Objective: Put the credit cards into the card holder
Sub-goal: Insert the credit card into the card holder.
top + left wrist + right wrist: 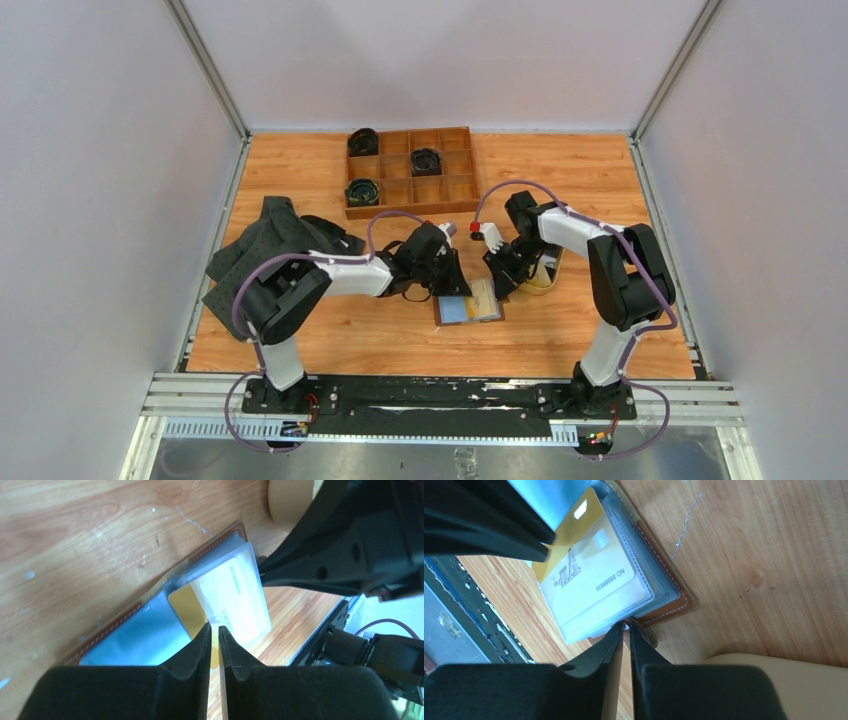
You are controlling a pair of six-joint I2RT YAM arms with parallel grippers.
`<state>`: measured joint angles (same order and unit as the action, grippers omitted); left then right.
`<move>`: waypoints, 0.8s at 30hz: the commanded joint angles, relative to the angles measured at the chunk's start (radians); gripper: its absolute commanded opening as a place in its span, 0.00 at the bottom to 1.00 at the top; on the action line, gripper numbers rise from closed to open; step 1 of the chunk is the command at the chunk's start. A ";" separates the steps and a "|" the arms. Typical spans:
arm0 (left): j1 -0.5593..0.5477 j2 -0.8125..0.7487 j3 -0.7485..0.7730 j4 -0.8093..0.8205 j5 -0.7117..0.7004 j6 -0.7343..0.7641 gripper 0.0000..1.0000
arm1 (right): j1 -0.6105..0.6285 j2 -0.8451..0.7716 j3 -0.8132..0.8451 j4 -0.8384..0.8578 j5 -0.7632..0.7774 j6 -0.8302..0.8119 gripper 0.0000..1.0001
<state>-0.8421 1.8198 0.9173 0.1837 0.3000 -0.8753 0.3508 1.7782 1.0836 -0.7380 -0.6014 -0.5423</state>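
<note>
**A:** Where's the card holder (pixel 468 308) right now?

**B:** It's lying open on the table (pixel 330 340) between the two arms. A yellow-gold card (pixel 566 535) is partway into a clear sleeve (pixel 599 595), with one end sticking out.

**A:** And the grippers?

**B:** The left gripper (pixel 214 630) is just starting to open from a thin slit above the card, with nothing in it. The right gripper (pixel 624 629) is just as narrow. It seems to be pinching the sleeve's corner, near the tan dish (pixel 774 680).

**A:** What could go wrong?

**B:** I see three risks. The sleeve is thin and slick, so it could slip out of that small pinch. Its mouth would then fall flat and the card would stop against it. The holder is also held only by that pinch, so a firm push might slide the whole thing across the table instead of seating the card. And if the card goes in skewed, a corner could catch the sleeve's seam and the card would bow or jam.

**A:** And if the left doesn't push the card further?

**B:** Then I'd expect the card to be left half in.
</note>
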 commanded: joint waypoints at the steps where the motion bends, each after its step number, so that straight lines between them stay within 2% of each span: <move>1: -0.008 -0.126 -0.064 0.002 -0.069 0.045 0.15 | 0.021 0.006 -0.013 -0.008 0.044 -0.009 0.15; 5: -0.008 -0.223 -0.131 0.001 -0.124 0.086 0.19 | 0.020 -0.003 -0.016 -0.006 0.046 -0.012 0.16; 9: -0.008 -0.292 -0.171 0.004 -0.148 0.101 0.32 | 0.019 -0.004 -0.014 -0.006 0.045 -0.012 0.16; 14: -0.008 -0.267 -0.192 0.090 -0.070 0.041 0.51 | 0.019 -0.002 -0.014 -0.006 0.043 -0.012 0.17; 18: -0.009 -0.217 -0.197 0.167 -0.033 -0.009 0.56 | 0.019 -0.002 -0.014 -0.006 0.041 -0.011 0.17; 24: -0.009 -0.158 -0.178 0.172 -0.028 -0.030 0.57 | 0.019 0.004 -0.013 -0.006 0.037 -0.011 0.17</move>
<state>-0.8425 1.6226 0.7326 0.3126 0.2539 -0.8810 0.3515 1.7756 1.0836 -0.7403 -0.5995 -0.5426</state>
